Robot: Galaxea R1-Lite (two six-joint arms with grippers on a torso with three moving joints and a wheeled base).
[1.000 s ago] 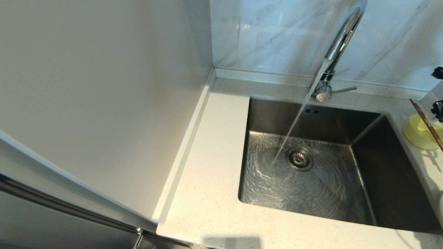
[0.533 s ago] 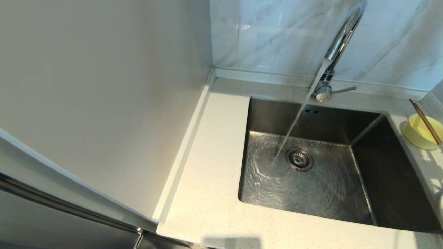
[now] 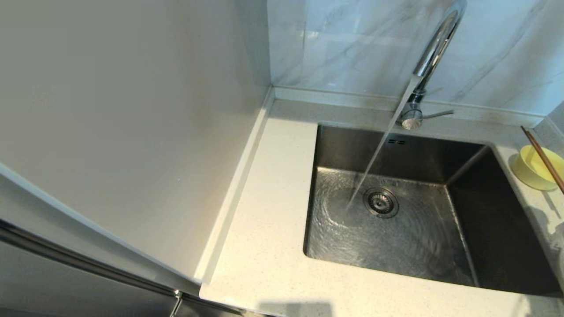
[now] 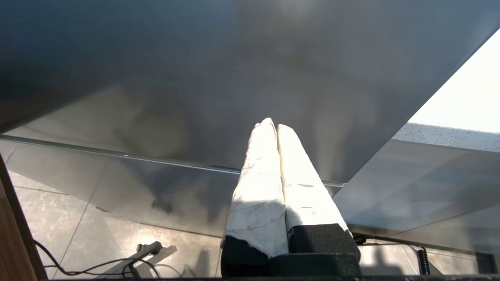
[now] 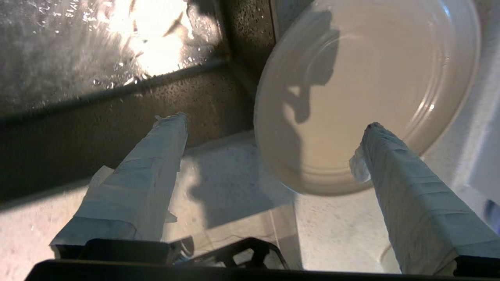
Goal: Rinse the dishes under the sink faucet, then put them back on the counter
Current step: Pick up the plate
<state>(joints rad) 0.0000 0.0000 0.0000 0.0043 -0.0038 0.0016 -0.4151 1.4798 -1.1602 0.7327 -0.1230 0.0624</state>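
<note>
Head view shows a plain pale wall panel (image 3: 123,123) on the left, and next to it the cream speckled worktop (image 3: 269,229) with its low raised rim. To the right of this strip is the grey steel basin (image 3: 396,211), sunk into the worktop. Its floor is wet and rippled, and a round drain strainer (image 3: 381,202) sits near the middle. Behind the basin stands the chrome faucet (image 3: 434,48), its thin lever (image 3: 438,114) pointing to the right. A stream of water (image 3: 379,149) runs down from the spout and lands just left of the strainer. At the far right, on the worktop beside the basin, sits the pale yellow bowl (image 3: 531,169), and the brown chopsticks (image 3: 542,158) lie across its rim. Neither arm appears in this view.

From the left wrist camera, the left pincer (image 4: 274,130) is parked low in front of a dark glossy cabinet front (image 4: 195,78), with floor tiles (image 4: 97,234) and a cable under it. Its two white-wrapped fingers are pressed together and hold nothing.

From the right wrist camera, the right pincer (image 5: 273,125) hovers over the corner where worktop and basin meet. Its taped fingers (image 5: 156,156) are spread wide and hold nothing. The white plate (image 5: 351,78) lies flat on the worktop right by the basin edge, and one finger is in front of the plate's rim; whether it touches, I cannot tell.
</note>
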